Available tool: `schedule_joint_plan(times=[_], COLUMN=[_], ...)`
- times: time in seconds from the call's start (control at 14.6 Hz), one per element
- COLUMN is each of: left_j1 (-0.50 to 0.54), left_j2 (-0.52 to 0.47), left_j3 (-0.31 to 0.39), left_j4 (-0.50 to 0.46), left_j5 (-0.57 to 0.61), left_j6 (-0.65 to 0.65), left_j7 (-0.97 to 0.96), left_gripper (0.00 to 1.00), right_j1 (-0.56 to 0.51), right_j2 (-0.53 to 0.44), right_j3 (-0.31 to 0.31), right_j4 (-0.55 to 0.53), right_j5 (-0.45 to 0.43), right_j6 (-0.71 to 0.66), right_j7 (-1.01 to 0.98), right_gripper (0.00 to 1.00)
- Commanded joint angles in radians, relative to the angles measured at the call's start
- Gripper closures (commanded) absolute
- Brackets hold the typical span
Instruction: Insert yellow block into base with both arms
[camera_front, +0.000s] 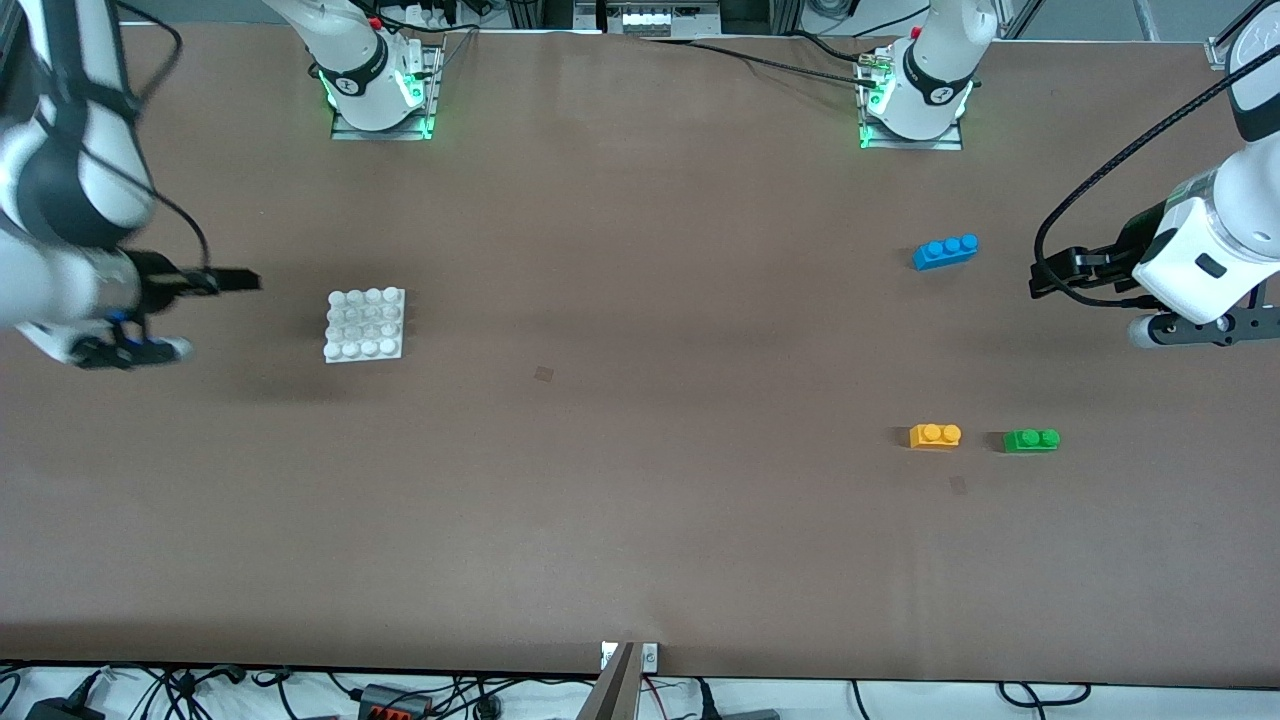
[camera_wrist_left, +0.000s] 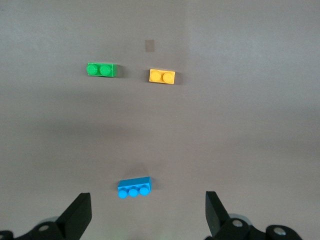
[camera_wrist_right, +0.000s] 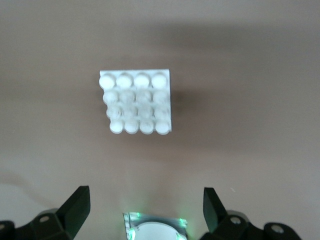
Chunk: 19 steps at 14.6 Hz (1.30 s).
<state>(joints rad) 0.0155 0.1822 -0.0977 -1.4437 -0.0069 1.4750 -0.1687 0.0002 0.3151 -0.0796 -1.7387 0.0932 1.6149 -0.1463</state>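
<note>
Sitting low toward the frame's lower right on the counter (camera_front: 640, 500), the yellow block (camera_front: 935, 436) lies just beside a green brick (camera_front: 1031, 440). The base (camera_front: 365, 324) rests at centre-left. Both the left end effector (camera_wrist_left: 147, 212) and right end effector (camera_wrist_right: 145, 210) hang empty, jaws spread wide.

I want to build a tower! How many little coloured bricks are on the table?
3. The small yellow-orange plastic brick lies beside the small green plastic brick, which is closer to the left arm's end. The longer blue plastic brick lies farther from the front camera. None seem hidden.
</note>
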Motion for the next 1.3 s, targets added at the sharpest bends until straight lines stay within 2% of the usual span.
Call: schedule_joint_plan(times=[0.0,0.27,0.41,0.55,0.82,1.03,1.24], left_j1=[-0.015,-0.012,-0.017,-0.028,-0.023,-0.022,-0.003], left_j2=[0.008,0.020,0.062,0.114,0.284,0.403,0.468], left_j3=[-0.002,0.000,0.000,-0.002,0.000,0.001,0.010], left_j4=[0.026,0.020,0.005,-0.046,-0.060,-0.058,-0.055], left_j5=[-0.021,-0.022,-0.022,-0.022,-0.015,0.037,0.031], left_j6=[-0.045,-0.027,0.052,0.228,0.401,0.517,0.623], left_j7=[0.011,0.023,0.024,0.017,0.026,0.046,0.132], left_gripper=[0.00,0.00,0.00,0.00,0.00,0.00,0.00], right_j1=[0.007,0.009,0.030,0.038,0.050,0.043,0.037], right_j2=[-0.030,-0.030,-0.024,-0.001,0.038,0.051,0.071], right_j3=[0.000,0.004,0.018,0.044,0.055,0.054,0.050], right_j4=[-0.173,-0.425,-0.491,-0.507,-0.510,-0.513,-0.510], right_j5=[0.028,0.074,0.094,0.097,0.097,0.097,0.097], right_j6=[0.176,0.547,0.667,0.749,0.790,0.787,0.792], right_j7=[-0.001,-0.002,-0.003,-0.004,-0.004,-0.006,-0.006], right_gripper=[0.00,0.00,0.00,0.00,0.00,0.00,0.00])
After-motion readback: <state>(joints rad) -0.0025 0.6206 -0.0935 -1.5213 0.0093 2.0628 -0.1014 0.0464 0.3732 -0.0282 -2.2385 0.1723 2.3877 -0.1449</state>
